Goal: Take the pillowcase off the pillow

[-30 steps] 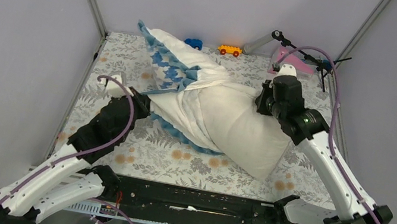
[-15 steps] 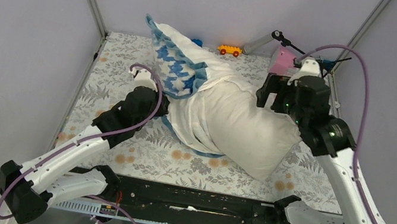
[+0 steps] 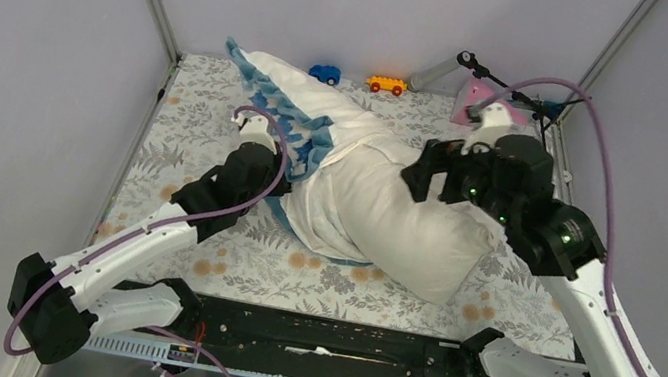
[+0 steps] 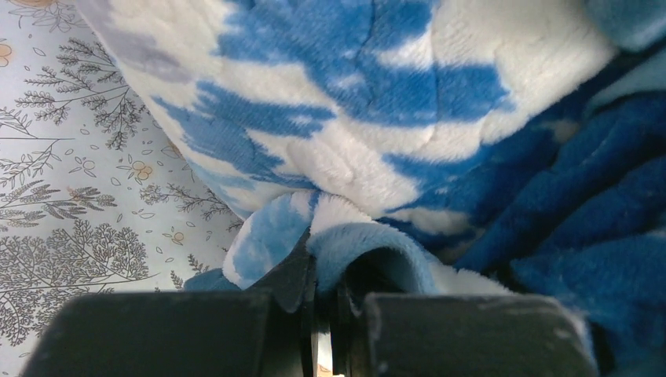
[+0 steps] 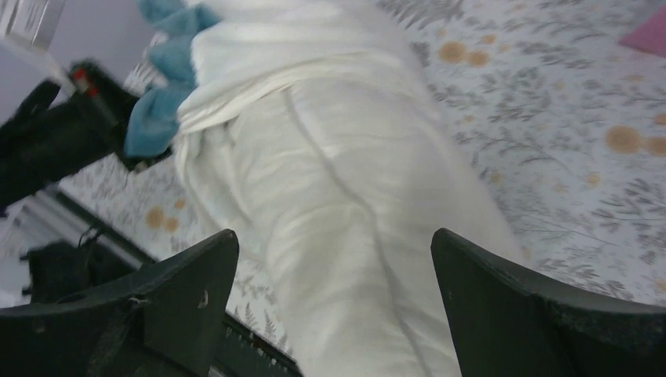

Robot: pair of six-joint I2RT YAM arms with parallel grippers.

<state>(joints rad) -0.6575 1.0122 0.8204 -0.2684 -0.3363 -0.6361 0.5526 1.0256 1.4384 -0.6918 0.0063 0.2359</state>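
Clearly, the limp blue-and-white patchy-patterned plush pillowcase [image 4: 353, 118] was only partly off. It was bunched over the far-left end of the plump cream-white rectangular pillow [image 3: 405, 225], which lay diagonally on the grey-and-orange floral table cloth [image 3: 209, 118] with its near-right end bare.

The left gripper [image 4: 326, 292] was closed on a small fold of the pillowcase's blue edge. The fold was thin and the plush looked slippery, so I judged that a strong pull could make it slide out of the jaws.

The right gripper [image 5: 334, 239] stood wide open over the bare middle of the pillow and held nothing. From above I could not tell whether its fingers touched the pillow. If the left arm pulled while the pillow was not pinned, the whole pillow would probably be dragged together with the cover. The rolled white fabric around the pillow's middle could also catch and tighten.

The far end of the pillowcase lay near a small blue toy car [image 3: 325, 74] and an orange-and-yellow toy car [image 3: 386, 84], so a wide sweep might knock them.

No brand, label or writing could be read in any view.
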